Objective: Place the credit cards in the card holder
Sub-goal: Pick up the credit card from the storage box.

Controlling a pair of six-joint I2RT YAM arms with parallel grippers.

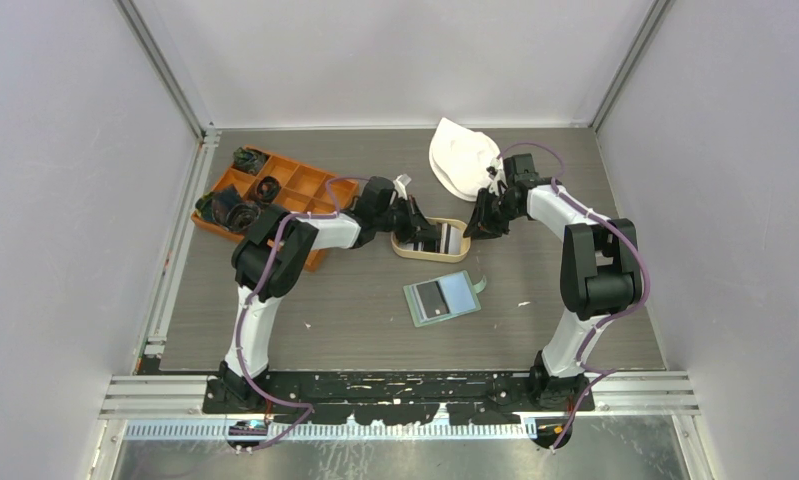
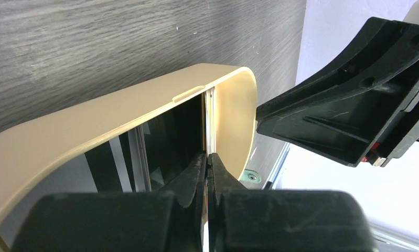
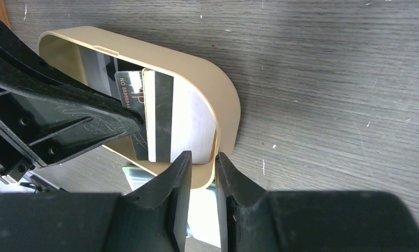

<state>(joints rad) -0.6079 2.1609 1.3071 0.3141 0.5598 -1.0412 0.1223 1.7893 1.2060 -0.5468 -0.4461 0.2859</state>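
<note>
Several credit cards [image 3: 168,121], white, grey and black, lie stacked in an oval tan tray [image 1: 460,226] at mid-table. My left gripper [image 1: 416,222] reaches into the tray from the left. In the left wrist view it [image 2: 207,157] is shut on the thin edge of a card [image 2: 210,123]. My right gripper [image 1: 478,224] is at the tray's right end; its jaws [image 3: 203,157] straddle the tray's wall [image 3: 225,100] without pinching it. The card holder [image 1: 442,297] lies open in front of the tray, sage-green with pale blue pockets and a dark card on its left half.
An orange compartment box [image 1: 300,180] with dark cord bundles [image 1: 237,208] stands at the back left, close behind my left arm. A white cloth item [image 1: 462,155] lies at the back, behind my right gripper. Metal rails run along the left and near edges.
</note>
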